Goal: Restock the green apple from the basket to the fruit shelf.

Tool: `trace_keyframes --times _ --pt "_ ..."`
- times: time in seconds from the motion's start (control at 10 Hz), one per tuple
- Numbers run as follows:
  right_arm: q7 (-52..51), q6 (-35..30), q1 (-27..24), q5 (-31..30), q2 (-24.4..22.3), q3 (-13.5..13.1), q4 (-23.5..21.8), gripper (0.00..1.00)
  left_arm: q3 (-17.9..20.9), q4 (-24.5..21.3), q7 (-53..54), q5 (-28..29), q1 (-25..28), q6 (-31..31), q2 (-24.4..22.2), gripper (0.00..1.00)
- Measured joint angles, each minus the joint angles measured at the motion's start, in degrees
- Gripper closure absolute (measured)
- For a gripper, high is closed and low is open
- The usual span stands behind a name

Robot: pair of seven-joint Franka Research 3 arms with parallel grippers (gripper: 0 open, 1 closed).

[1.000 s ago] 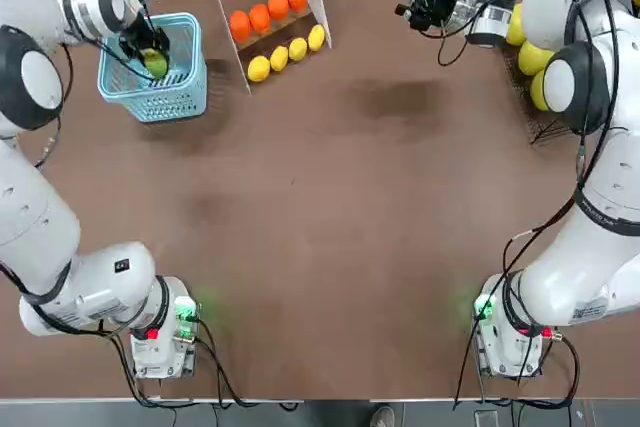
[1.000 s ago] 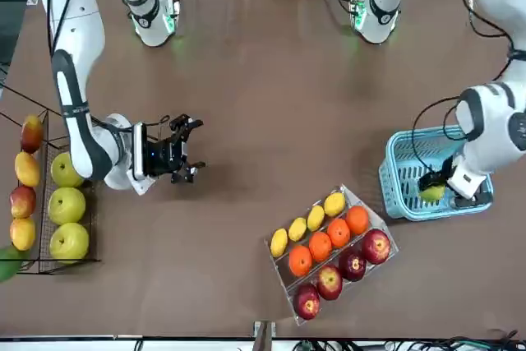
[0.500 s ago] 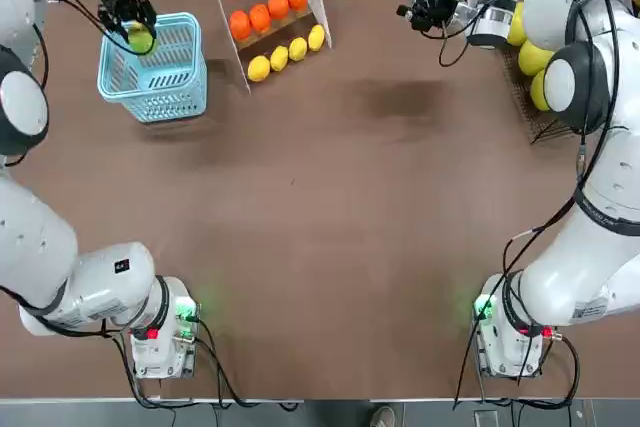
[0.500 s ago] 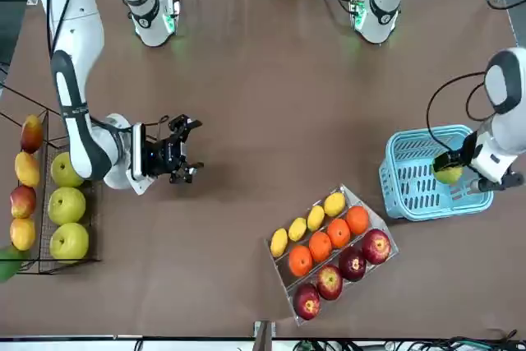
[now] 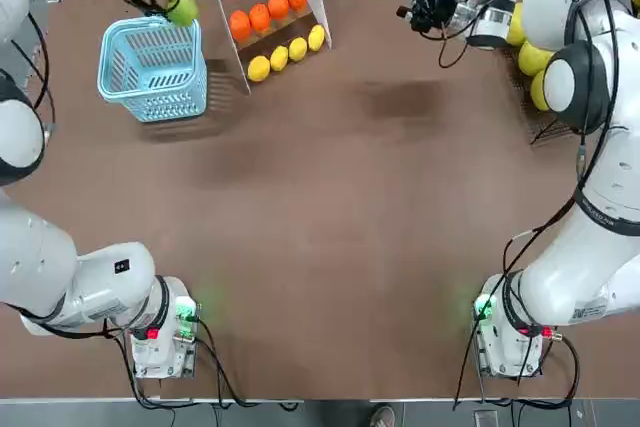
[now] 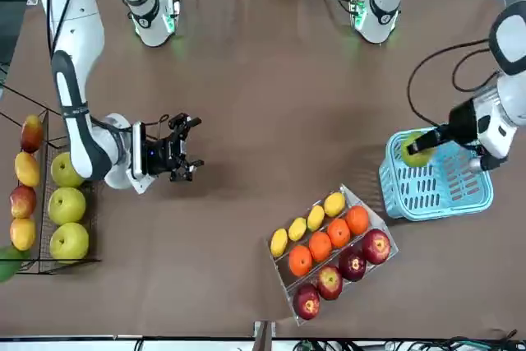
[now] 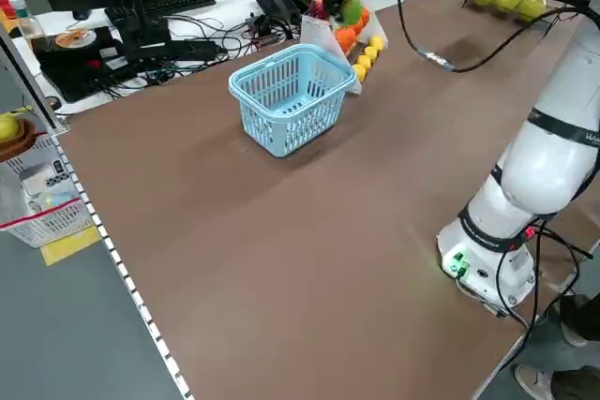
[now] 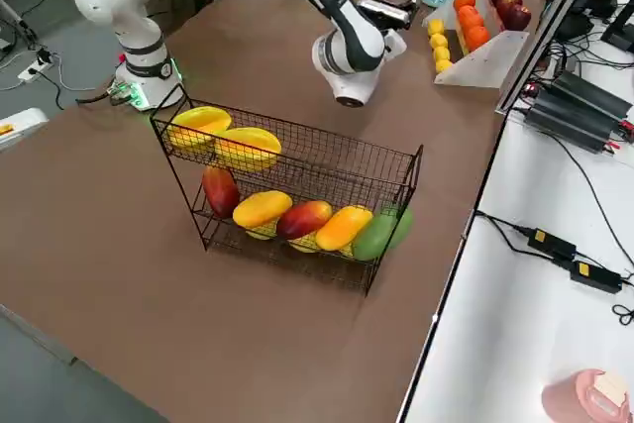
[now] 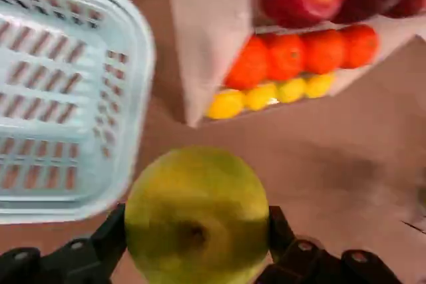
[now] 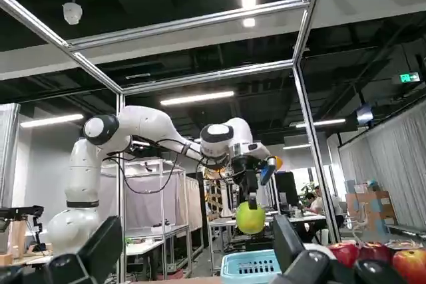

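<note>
The left claw [image 10: 249, 197] grips the green apple [image 10: 250, 219] above the blue basket [image 10: 250, 265], near red apples [image 10: 376, 257].

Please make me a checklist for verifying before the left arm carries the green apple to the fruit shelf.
1. Green apple held between the left gripper's fingers: ok.
2. Apple lifted out of the basket: ok, it hangs in the air near the rim.
3. Right gripper empty: ok, open above the table.
4. Direct path to the shelf: not ok, I think; the right arm reaches in between.
5. Room on the fruit shelf: ok, bare mesh shows on the upper tier.
6. Grip firm enough: cannot tell.
</note>
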Motion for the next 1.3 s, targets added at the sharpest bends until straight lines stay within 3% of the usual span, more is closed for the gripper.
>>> trace_keyframes --times 0.2,0.4,0.5,0.7,0.9,1.0,1.3 --pt "-0.1 0.0 1.5 0.0 0.0 0.1 -1.8 0.00 -6.5 -0.2 -4.9 -6.1 -0.4 5.9 0.3 0.13" --pt "-0.7 -0.1 3.3 0.6 0.1 0.1 -3.9 0.00 -14.3 -0.4 -14.1 -6.6 -3.2 18.0 2.1 0.13" --pt "-2.0 0.2 4.7 1.8 0.2 0.1 -4.8 0.00 -16.2 -0.5 -18.1 -6.6 -6.6 23.9 3.7 0.13" --pt "-3.9 1.2 7.1 4.0 0.3 0.1 -5.5 0.00 -16.7 -0.6 -24.7 -6.6 -14.4 34.3 6.7 0.13" --pt "-4.7 1.6 7.6 4.7 1.1 0.0 -5.6 0.00 -16.7 -0.6 -29.8 -6.6 -20.6 40.7 8.9 0.13" --pt "-5.4 1.6 7.8 5.5 1.8 0.1 -5.7 0.00 -16.6 -0.6 -32.4 -6.0 -22.5 41.3 9.2 0.13" --pt "-6.3 1.6 8.3 8.0 2.8 -0.3 -5.4 0.00 -16.7 -0.7 -45.1 3.8 -26.6 41.3 9.2 0.13"
